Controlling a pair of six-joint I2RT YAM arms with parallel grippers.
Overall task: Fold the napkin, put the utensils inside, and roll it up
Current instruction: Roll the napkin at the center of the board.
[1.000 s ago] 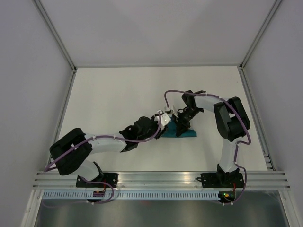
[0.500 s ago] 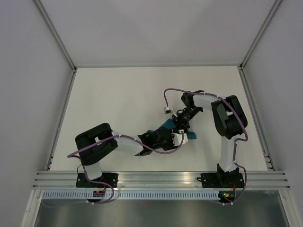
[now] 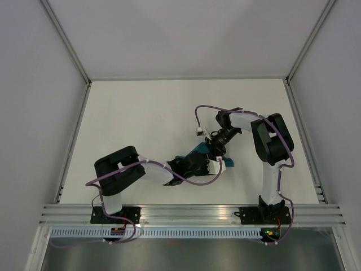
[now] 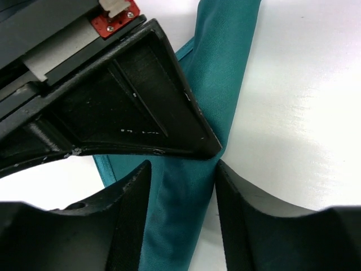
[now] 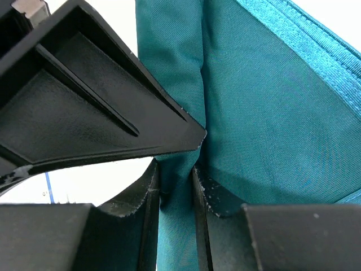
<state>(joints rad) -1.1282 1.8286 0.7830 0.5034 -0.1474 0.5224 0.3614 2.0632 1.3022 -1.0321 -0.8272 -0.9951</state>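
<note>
The teal napkin (image 3: 197, 148) is only partly rolled near the table's middle. In the left wrist view the napkin (image 4: 225, 73) runs up from between my jaws. My left gripper (image 4: 183, 169) stands open astride the roll, its left finger against the cloth and a sliver of table beside its right one. It sits at the near side of the roll (image 3: 207, 165). My right gripper (image 5: 175, 169) is shut on a fold of the napkin (image 5: 271, 113), reaching in from the far side (image 3: 217, 147). The two grippers almost touch. The utensils are hidden.
The white table (image 3: 141, 113) is boxed in by grey walls, with a metal rail (image 3: 192, 213) along the near edge. A purple cable (image 3: 198, 116) loops above the right wrist, and another trails under the left forearm.
My left gripper left the roll's far-left end and swung round to its near side, its jaws wider than a second ago. The right gripper kept its grip and shifted slightly.
</note>
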